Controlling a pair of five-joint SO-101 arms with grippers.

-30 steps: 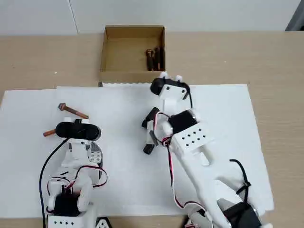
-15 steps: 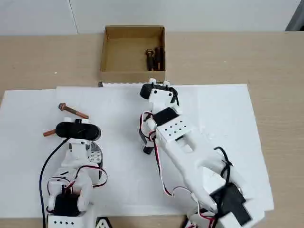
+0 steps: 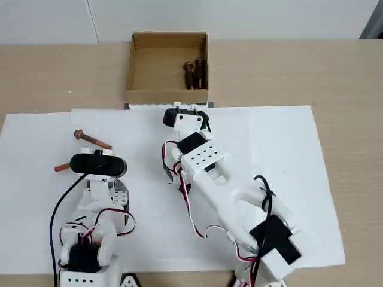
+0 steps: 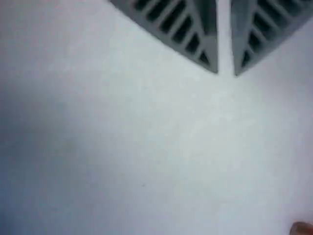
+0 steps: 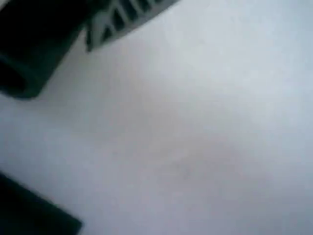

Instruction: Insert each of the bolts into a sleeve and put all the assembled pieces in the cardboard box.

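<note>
Two copper bolts lie on the white paper at the left: one (image 3: 91,139) in the open, the other (image 3: 61,167) half hidden by my left arm. My left gripper (image 4: 225,68) hangs low over bare paper, shut and empty, with a bolt tip (image 4: 303,228) at the picture's edge. My right arm (image 3: 203,158) stretches across the paper's middle. In the right wrist view a black sleeve (image 5: 24,54) sits close against my right gripper (image 5: 73,44), and a second dark piece (image 5: 29,215) lies on the paper. A sleeve (image 3: 185,187) shows beside the right arm.
The cardboard box (image 3: 139,66) stands at the paper's far edge, with assembled bolt-and-sleeve pieces (image 3: 194,74) in its right part. The wooden table (image 3: 299,72) surrounds the white paper (image 3: 281,143).
My right arm has swung to the left, away from the box's right corner, and its elbow has moved toward the paper's middle. The left arm and the bolts have kept still.
</note>
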